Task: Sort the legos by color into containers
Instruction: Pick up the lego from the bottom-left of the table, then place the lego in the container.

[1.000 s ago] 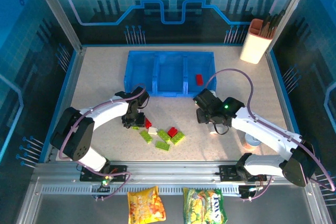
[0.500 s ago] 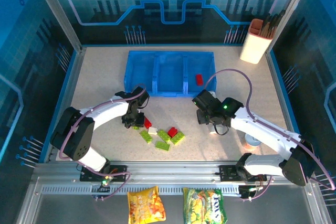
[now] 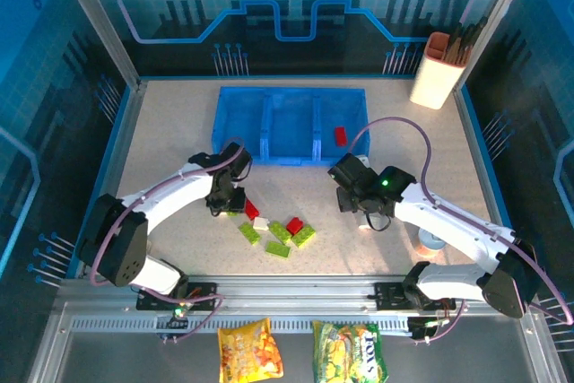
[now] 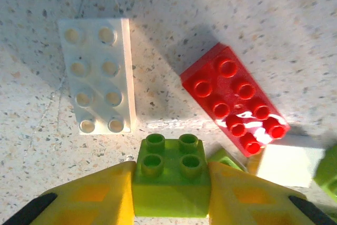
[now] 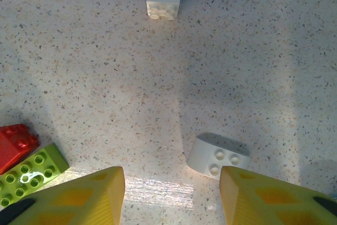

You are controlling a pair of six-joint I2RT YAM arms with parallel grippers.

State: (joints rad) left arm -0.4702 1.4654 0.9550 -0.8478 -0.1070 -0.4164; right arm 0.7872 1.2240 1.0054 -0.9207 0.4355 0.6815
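Lime four-stud brick is clamped by its side walls in the left gripper, low over the table beside a white brick; judged light, rigid, slick. Right gripper is held open, empty

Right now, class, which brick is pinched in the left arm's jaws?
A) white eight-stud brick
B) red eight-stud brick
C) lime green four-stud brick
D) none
C: in the left wrist view the lime green four-stud brick sits clamped between the two yellow jaws.
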